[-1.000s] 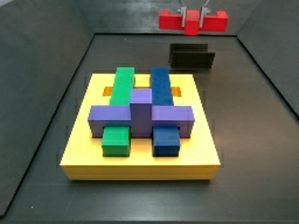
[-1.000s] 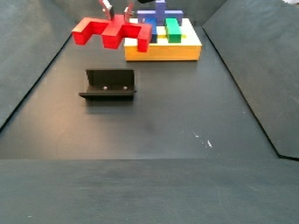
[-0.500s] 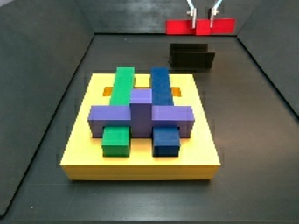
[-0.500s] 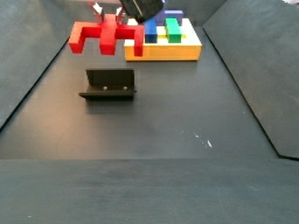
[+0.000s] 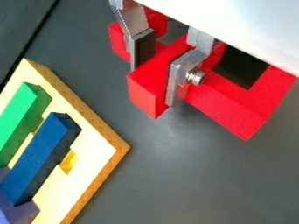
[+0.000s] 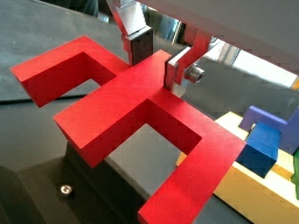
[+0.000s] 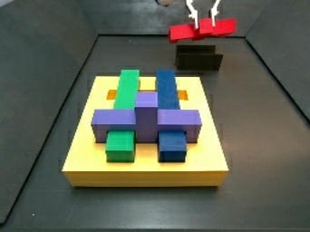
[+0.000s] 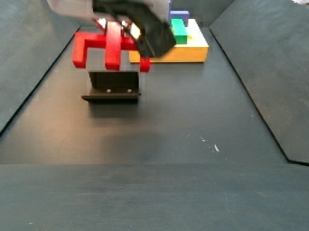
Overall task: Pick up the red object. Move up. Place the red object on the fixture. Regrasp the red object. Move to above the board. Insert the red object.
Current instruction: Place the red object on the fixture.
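My gripper (image 7: 204, 20) is shut on the central stem of the red object (image 7: 184, 33) and holds it in the air just above the fixture (image 7: 200, 61), a small black open holder near the back wall. In a side view the red object (image 8: 90, 47) hangs tilted right over the fixture (image 8: 112, 87), not touching it. In both wrist views the silver fingers clamp the stem of the red object (image 5: 216, 101) (image 6: 128, 105) from both sides, around the gripper's middle (image 5: 162, 57) (image 6: 162, 59). The yellow board (image 7: 85, 154) lies apart from it.
The board bears a green block (image 7: 127, 86), a blue block (image 7: 166, 86) and a purple cross-block (image 7: 145, 118). It also shows in a side view (image 8: 182, 54) behind the fixture. Dark bin walls rise on both sides.
The gripper has turned and tilted the red object and moved it over the fixture. It stays shut on the piece. The board has not moved.
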### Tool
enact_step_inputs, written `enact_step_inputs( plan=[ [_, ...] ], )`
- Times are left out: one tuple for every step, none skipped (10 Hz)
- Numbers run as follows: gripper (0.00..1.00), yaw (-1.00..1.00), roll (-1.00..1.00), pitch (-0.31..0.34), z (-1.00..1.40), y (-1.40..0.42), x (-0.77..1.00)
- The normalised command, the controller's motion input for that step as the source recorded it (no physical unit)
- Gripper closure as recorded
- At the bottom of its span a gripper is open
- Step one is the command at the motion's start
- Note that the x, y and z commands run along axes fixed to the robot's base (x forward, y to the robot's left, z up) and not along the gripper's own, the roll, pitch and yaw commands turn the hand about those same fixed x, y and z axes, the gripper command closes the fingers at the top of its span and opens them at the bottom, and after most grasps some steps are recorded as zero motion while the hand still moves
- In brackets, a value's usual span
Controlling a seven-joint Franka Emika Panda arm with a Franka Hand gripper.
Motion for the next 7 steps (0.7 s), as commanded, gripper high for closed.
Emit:
enact_step_inputs(
  plan=[
    [1.00, -0.08, -0.34, 0.149, -0.71, 0.07, 0.00],
    [1.00, -0.14, -0.19, 0.246, -0.67, 0.09, 0.00],
    [1.00, -0.23, 0.00, 0.331, -0.50, 0.05, 0.04],
    [1.00, -0.19, 0.00, 0.320, -0.34, 0.03, 0.09],
    [1.00, -0.11, -0.22, 0.217, -0.23, 0.10, 0.22],
    [1.00, -0.12, -0.41, 0.200, -0.16, 0.14, 0.33],
    [1.00, -0.18, -0.40, 0.269, -0.08, 0.07, 0.44]
  ],
)
